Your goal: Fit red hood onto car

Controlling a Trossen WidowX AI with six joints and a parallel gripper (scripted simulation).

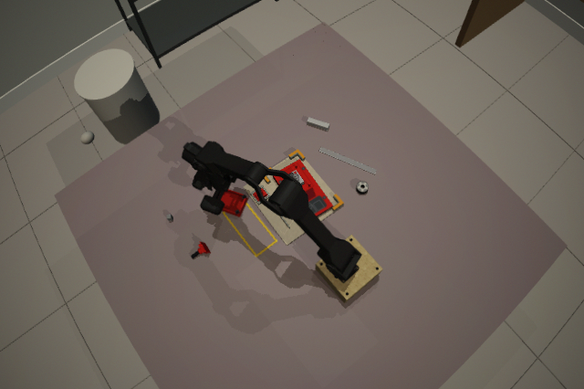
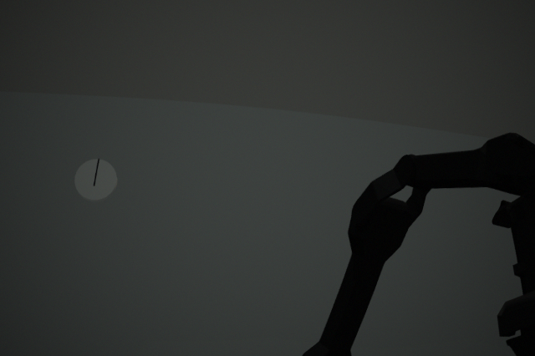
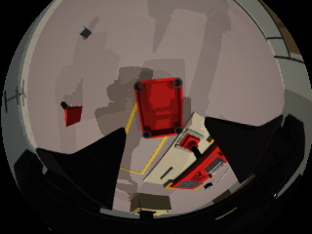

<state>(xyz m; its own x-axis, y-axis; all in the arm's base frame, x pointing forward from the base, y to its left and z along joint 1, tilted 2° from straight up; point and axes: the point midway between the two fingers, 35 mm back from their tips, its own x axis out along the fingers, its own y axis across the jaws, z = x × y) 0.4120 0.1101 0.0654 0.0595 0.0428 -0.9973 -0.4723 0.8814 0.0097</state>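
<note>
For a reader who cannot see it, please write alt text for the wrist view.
The red hood lies flat on the mat, centred below the open gripper, whose dark fingers frame it on both sides. The car chassis in its jig sits at lower right.

The arm (image 1: 283, 195) hides part of the chassis (image 1: 308, 188)

Hood (image 1: 234, 201) on mat (image 1: 424, 234), beside jig (image 1: 325, 182).
</note>
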